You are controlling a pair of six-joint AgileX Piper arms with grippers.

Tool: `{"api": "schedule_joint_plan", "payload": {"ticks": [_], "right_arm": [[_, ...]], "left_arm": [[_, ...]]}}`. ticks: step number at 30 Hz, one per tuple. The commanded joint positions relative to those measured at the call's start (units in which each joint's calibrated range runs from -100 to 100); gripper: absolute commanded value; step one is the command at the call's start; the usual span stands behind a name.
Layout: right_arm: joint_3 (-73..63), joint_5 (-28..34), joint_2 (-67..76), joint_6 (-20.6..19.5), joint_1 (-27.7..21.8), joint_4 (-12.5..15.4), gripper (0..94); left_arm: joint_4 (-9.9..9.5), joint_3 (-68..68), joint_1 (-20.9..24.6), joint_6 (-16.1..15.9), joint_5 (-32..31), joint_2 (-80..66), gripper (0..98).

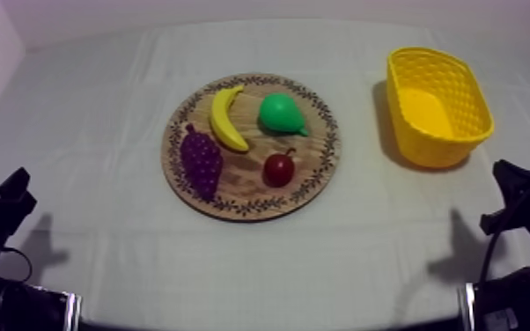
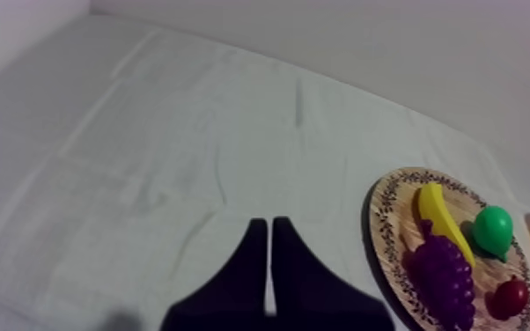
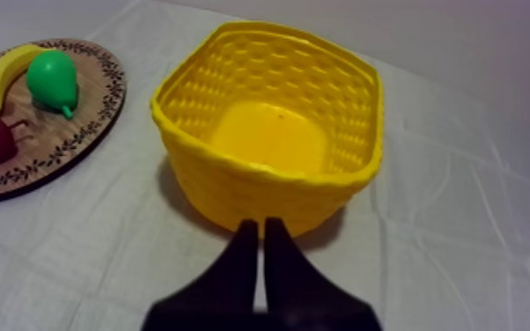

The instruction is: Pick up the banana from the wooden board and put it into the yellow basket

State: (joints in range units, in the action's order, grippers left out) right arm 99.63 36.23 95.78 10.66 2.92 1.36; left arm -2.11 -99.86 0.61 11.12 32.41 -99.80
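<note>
Our L gripper point(image 2: 270, 227) & R gripper point(image 3: 261, 227) sit closed on nothing. We see banana point(image 1: 226, 117) on board point(image 1: 253, 209), maybe touching grapes point(image 1: 202, 164); basket point(image 1: 475, 104) well apart.

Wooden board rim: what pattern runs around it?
A band of dark leafy sprigs circles the rim of the wooden board, clearest in the top view.

Bare cloth point(image 1: 363, 172) between board point(image 1: 325, 167) and basket point(image 1: 429, 148); pear point(image 1: 279, 114), grapes point(image 1: 201, 162), small red fruit point(image 1: 278, 169) close around the banana point(image 1: 225, 117).
</note>
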Motion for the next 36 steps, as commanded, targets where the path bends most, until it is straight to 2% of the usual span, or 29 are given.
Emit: {"api": "schedule_joint_plan", "payload": {"ticks": [1,28,33,36], "right_arm": [[0.04,-0.02,-0.02,0.01,-0.01,-0.02,0.4],[0.04,-0.02,-0.02,0.01,-0.01,-0.02,0.4],[0.04,-0.02,-0.02,-3.97,0.11,-0.02,0.4],[0.04,0.05,-0.02,-2.56,1.39,-0.03,0.4]], "left_arm": [[-0.02,-0.03,0.0,-0.01,0.0,-0.03,0.1],[-0.02,-0.03,0.0,-0.01,0.0,-0.03,0.1],[-0.02,-0.03,0.0,-0.01,0.0,-0.03,0.1],[-0.02,-0.03,0.0,-0.01,0.0,-0.03,0.1]]}}
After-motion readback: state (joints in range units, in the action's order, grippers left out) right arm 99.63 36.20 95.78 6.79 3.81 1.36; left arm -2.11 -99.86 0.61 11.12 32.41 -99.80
